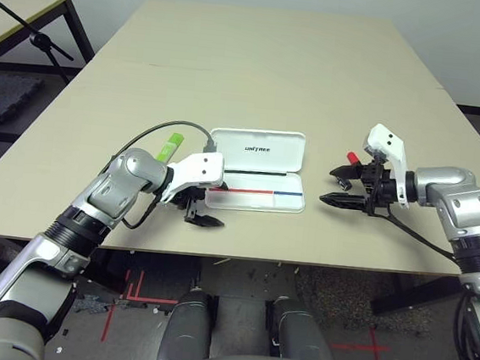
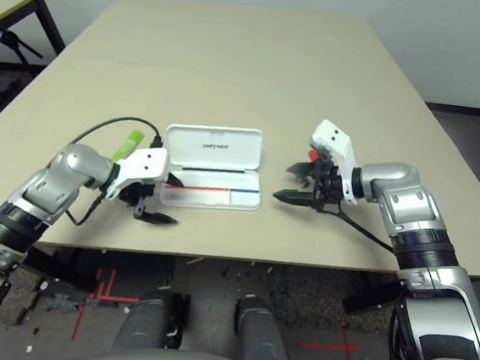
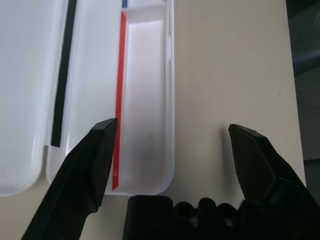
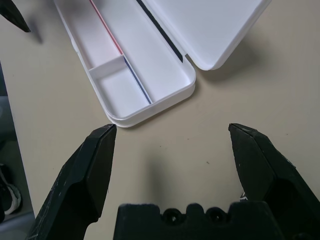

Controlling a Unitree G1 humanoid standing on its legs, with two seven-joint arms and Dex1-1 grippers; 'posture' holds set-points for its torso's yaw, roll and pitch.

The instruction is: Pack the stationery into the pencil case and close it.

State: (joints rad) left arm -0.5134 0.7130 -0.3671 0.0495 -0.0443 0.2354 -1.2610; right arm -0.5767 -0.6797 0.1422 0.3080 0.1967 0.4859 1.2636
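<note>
One open pencil case (image 1: 256, 171), one green highlighter (image 1: 169, 148), one red-capped marker (image 1: 352, 159); left claw (image 1: 199, 213) and right claw (image 1: 335, 191) flank the case, both spread wide, empty.

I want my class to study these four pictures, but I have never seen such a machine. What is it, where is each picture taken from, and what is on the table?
It is a humanoid robot with two silver arms, each ending in two black fingers. Two pictures come from cameras in its head, looking down at a beige table. The other two come from a camera on each wrist.

On the table an open white pencil case lies with its lid raised. A lime-green highlighter lies beside the left arm. A red-capped marker shows behind the right gripper.

The left gripper and the right one are open, holding nothing.
</note>
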